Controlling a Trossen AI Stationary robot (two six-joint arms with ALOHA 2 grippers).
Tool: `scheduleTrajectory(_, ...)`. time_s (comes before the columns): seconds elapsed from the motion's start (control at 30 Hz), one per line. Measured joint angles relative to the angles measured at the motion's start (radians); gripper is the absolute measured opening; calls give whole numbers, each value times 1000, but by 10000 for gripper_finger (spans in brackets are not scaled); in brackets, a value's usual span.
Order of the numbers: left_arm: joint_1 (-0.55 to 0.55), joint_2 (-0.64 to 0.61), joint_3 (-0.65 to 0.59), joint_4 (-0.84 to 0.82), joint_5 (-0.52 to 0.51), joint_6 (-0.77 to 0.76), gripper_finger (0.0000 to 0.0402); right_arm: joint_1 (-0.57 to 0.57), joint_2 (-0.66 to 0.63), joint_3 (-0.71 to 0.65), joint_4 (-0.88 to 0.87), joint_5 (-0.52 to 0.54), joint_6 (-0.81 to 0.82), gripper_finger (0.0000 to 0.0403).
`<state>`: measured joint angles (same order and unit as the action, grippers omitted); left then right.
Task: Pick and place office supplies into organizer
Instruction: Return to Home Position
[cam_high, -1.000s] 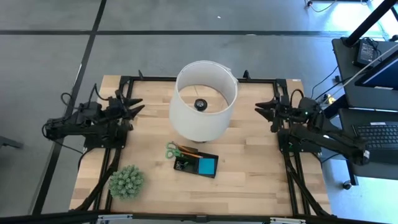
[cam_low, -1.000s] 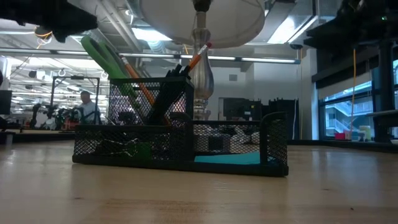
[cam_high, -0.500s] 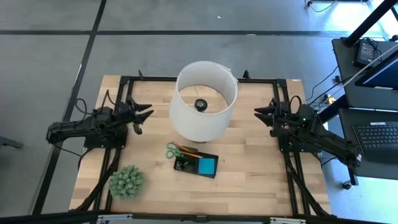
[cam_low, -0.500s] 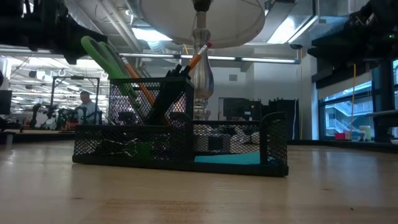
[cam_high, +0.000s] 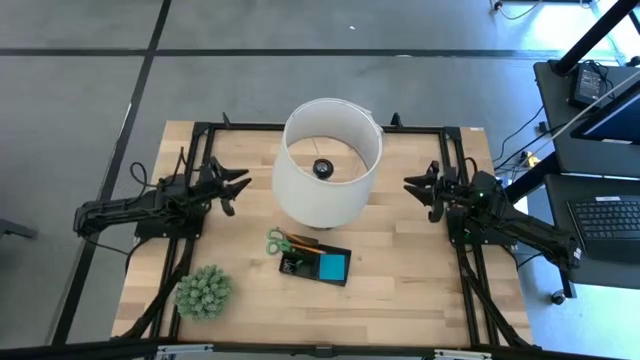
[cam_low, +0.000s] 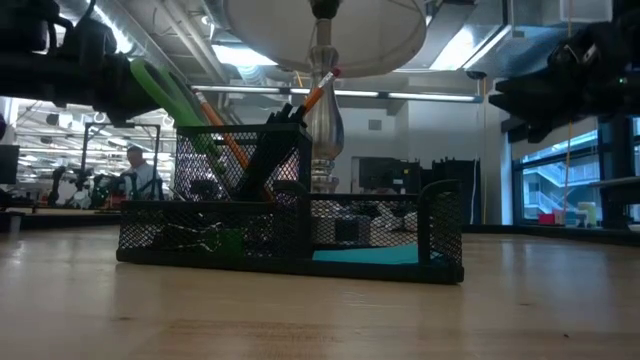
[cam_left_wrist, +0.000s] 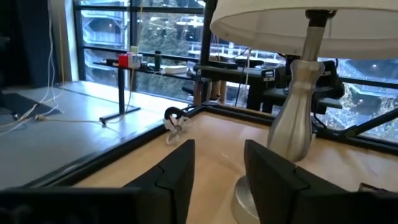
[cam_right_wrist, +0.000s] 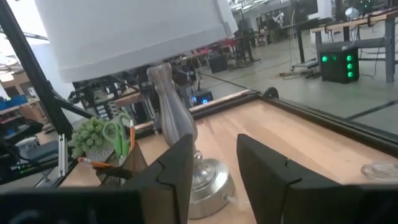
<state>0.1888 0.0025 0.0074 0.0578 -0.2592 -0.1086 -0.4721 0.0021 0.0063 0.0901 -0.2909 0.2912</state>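
Risk looks low to me and sits mid-table. Left gripper (cam_high: 238, 188) hangs over the left side of the table (cam_high: 400, 290), tips aimed at the white lampshade (cam_high: 330, 165), near it but apart. A swing inward rather than back could clip the shade or the silver lamp base (cam_left_wrist: 292, 130). Spiky plant ball (cam_high: 204, 291) at the near left is well apart from it, no worry. Black mesh organizer (cam_low: 290, 240) stands mid-table, just near of the lamp. Green-handled scissors (cam_high: 285, 242) and orange pencil (cam_low: 318, 92) lean tall out of its left cup, and the blue sticky-note pad (cam_high: 333, 266) lies flat in the low right compartment. If the lamp gets knocked, those tall leaning items could likely tip out. Right gripper (cam_high: 415, 192) mirrors the left, over the right side with tips toward the shade, so same clip risk. Pose: both arms are folded low along their table edges, forearms reaching toward the centre. Left claw is parted with nothing between its fingers (cam_left_wrist: 177, 180). Right claw is also parted and empty, fingers (cam_right_wrist: 174, 180) framing the lamp base.
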Motion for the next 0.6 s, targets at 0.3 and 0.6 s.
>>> scheduleTrajectory(0.3, 4, 6, 0, -1, 0, 87, 132, 0, 0, 0, -25, 0, -59, 126)
scheduleTrajectory(0.6, 4, 6, 0, -1, -1, 70, 132, 0, 0, 0, -24, 0, -57, 126)
